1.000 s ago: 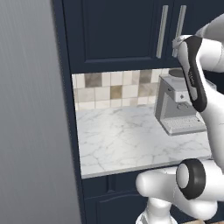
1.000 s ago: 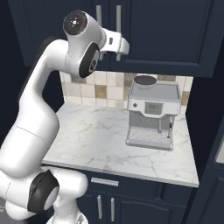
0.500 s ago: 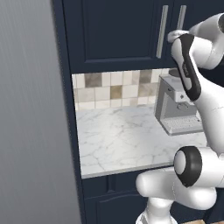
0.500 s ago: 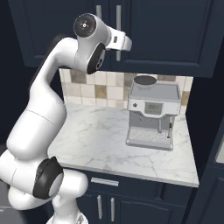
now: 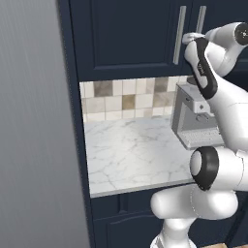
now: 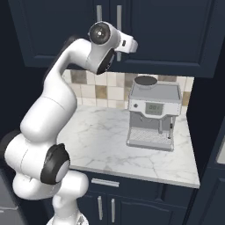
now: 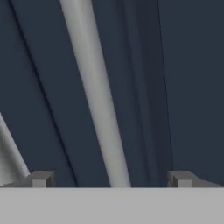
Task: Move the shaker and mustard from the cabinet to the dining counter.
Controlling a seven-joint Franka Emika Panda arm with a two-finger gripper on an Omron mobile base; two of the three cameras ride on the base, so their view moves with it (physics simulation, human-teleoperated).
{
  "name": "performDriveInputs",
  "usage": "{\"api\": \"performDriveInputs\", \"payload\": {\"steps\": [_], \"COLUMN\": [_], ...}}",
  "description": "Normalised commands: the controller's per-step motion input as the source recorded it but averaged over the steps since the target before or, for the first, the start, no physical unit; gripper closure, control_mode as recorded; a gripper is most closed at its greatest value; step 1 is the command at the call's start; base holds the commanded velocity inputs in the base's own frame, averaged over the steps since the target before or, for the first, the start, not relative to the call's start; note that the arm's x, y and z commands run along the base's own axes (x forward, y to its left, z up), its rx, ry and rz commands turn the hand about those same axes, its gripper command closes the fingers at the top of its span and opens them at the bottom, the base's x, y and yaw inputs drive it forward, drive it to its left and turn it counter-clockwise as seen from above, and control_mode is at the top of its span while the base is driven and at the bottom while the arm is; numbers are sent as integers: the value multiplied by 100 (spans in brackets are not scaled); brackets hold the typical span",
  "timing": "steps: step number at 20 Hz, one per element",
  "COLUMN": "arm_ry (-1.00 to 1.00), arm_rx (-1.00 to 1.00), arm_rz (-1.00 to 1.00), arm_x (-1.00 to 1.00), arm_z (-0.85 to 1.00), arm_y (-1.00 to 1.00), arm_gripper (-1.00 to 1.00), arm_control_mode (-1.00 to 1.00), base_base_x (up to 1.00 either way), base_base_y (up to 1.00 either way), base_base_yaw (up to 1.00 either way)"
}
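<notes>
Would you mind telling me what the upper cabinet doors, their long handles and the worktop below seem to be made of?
The cabinet doors look like matte navy painted panel: flat, no grain, no shine. The handle looks like brushed metal, pale silver with a soft sheen. The worktop looks like polished marble, white with grey veins, though it might be an imitation.

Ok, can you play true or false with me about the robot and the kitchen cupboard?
1. The cabinet doors are shut. True.
2. The robot's fingers are squeezed tight on a handle. False: they stand wide apart, with the silver handle between them, not gripped.
3. A coffee machine stands on the marble worktop. True.
4. The yellow mustard bottle sits beside the coffee machine. False: nothing yellow stands there.
5. The wall behind the worktop is tiled. True.
</notes>
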Motion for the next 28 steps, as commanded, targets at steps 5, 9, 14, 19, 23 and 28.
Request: {"api": "performDriveInputs", "payload": {"steps": [5, 9, 14, 19, 23, 28], "arm_ry": [0, 3, 1, 0, 0, 0], "arm_rx": [7, 2, 0, 0, 0, 0], "arm_rz": [6, 6, 3, 0, 0, 0], "arm_x": [51, 56, 49, 42, 54, 62], "arm_z": [-1, -16, -25, -38, -39, -46], "arm_y": [-26, -6, 0, 5, 5, 10], "arm_gripper": [-100, -100, -100, 100, 100, 100], "arm_control_mode": [-100, -100, -100, -100, -100, -100], "base_base_x": [0, 0, 0, 0, 0, 0], "base_base_y": [0, 0, 0, 0, 0, 0], "base_base_yaw": [0, 0, 0, 0, 0, 0]}}
